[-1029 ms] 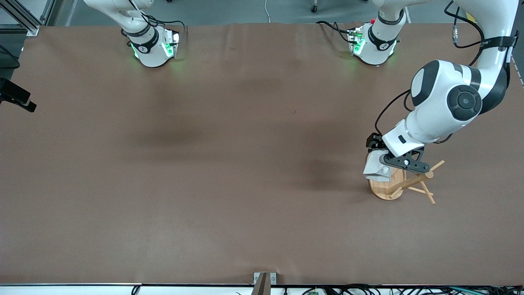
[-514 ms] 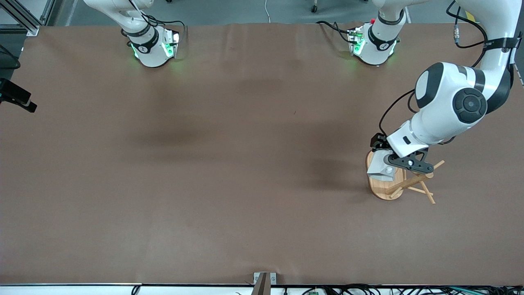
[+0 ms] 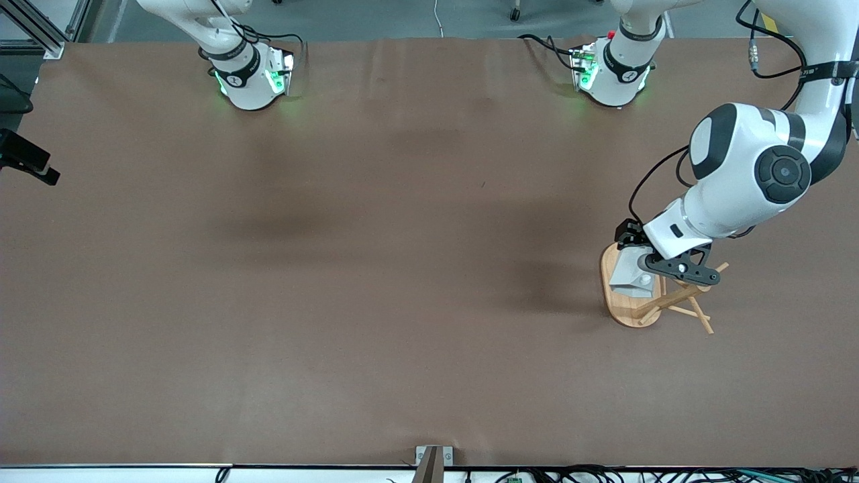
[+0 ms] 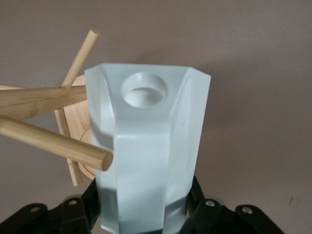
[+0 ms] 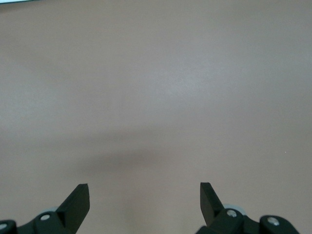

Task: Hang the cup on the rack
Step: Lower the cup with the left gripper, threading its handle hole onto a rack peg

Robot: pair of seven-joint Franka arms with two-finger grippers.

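Left gripper (image 3: 645, 263): fingers (image 4: 80, 212) clenched on the cup (image 4: 146, 151), one at each side of it, holding it in the air over the rack (image 3: 654, 298). A peg tip (image 4: 100, 158) sits just beside the cup's wall; contact cannot be confirmed. Rack base rests on the tabletop (image 3: 376, 268). Right gripper (image 5: 144, 200): waiting above bare tabletop, fingers (image 5: 78, 197) spread apart, grasping nothing.
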